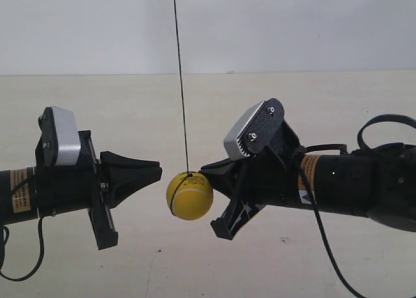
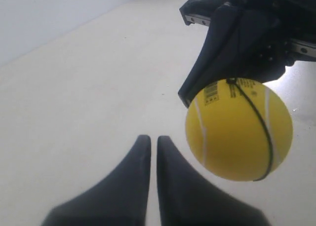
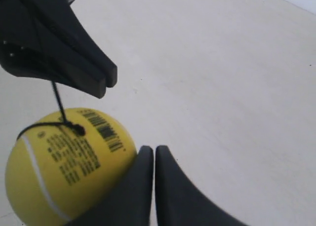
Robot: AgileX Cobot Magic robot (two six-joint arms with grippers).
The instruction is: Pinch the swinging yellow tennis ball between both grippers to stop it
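- Hanging from a thin dark string (image 1: 181, 83), the small bright yellow fuzzy tennis ball (image 1: 190, 196) sits between the two arm tips, above the pale cream surface (image 1: 292, 116) and well in front of its far edge, where a whitish wall (image 1: 292, 25) begins.
- At the exterior view's left is the black, tapered left end effector (image 1: 158, 172). Its two pointed jaws are clenched together with only a hairline slit between them, and they grasp nothing.
- A narrow gap separates that tip from the tennis ball. The left wrist view puts the tennis ball (image 2: 239, 132) off to one side of the jaws rather than in line with them.
- At the exterior view's right is the black, tapered right end effector (image 1: 207, 171). Its jaws are likewise pressed together and grasp nothing.
- In the right wrist view the tennis ball (image 3: 64, 162) lies against the outer flank of one jaw of the right end effector (image 3: 148, 149). It seems to be touching, though the blur at that spot leaves some doubt.
- A dark loop of string crosses the top of the tennis ball, and a barcode sticker (image 3: 101, 130) sits beside the knot.
- Each arm carries a grey-white boxy module (image 1: 65, 136) behind its jaws and an orange label (image 1: 309, 171) on its black sleeve.
- A black cable (image 1: 325, 246) trails from the arm at the exterior view's right towards the near edge of the surface.
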